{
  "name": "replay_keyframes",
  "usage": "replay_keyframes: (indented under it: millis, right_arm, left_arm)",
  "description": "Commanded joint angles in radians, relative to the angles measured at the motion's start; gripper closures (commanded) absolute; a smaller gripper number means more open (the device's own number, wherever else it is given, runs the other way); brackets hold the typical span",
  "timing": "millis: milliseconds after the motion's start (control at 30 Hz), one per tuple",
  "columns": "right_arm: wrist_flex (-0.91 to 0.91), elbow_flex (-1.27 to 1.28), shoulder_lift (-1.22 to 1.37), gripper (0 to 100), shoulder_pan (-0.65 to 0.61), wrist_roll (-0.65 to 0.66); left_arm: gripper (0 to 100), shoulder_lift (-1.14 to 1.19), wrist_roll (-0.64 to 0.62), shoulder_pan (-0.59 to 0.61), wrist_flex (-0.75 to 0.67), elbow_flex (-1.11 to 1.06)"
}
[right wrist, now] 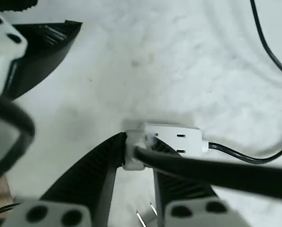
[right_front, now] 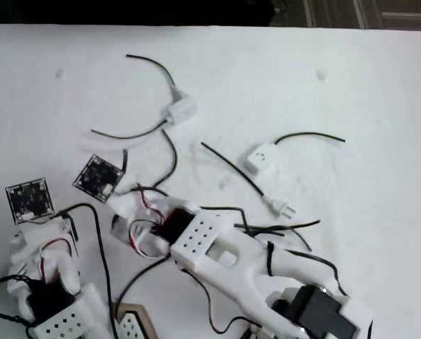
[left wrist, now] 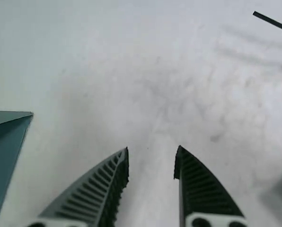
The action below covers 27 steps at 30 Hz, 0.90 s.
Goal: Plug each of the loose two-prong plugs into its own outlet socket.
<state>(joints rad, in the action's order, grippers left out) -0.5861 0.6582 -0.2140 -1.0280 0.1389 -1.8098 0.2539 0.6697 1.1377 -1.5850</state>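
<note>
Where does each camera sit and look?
High view: above the table, looking down on left arm and right arm.
Left wrist view: on the left arm, facing the table past the open left gripper.
Right wrist view: on the right arm, facing the right gripper shut on a white plug by a socket.
Not shared: only the right wrist view shows that socket.

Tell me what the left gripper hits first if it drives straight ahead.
Probably just bare table; the left gripper points at open surface. The black cable lies off its line, depth unclear.
</note>
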Motion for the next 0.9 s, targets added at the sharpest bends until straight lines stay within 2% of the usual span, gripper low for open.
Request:
replay_keyframes:
  millis: [0, 167, 867]
  right_arm:
    - [0.048, -0.049, 0.022, 98.1, 0.015, -0.002]
    - [0.077, -0.051, 0.071, 98.1, 0.065, 0.058]
    - [0.128, -0.052, 0.165, 98.1, 0.047, 0.058]
  left_arm:
    - [83, -0.01, 0.011, 0.007, -0.005, 0.003]
    - [83, -0.01, 0.011, 0.007, -0.005, 0.002]
    - [83, -0.01, 0.011, 0.007, -0.005, 0.002]
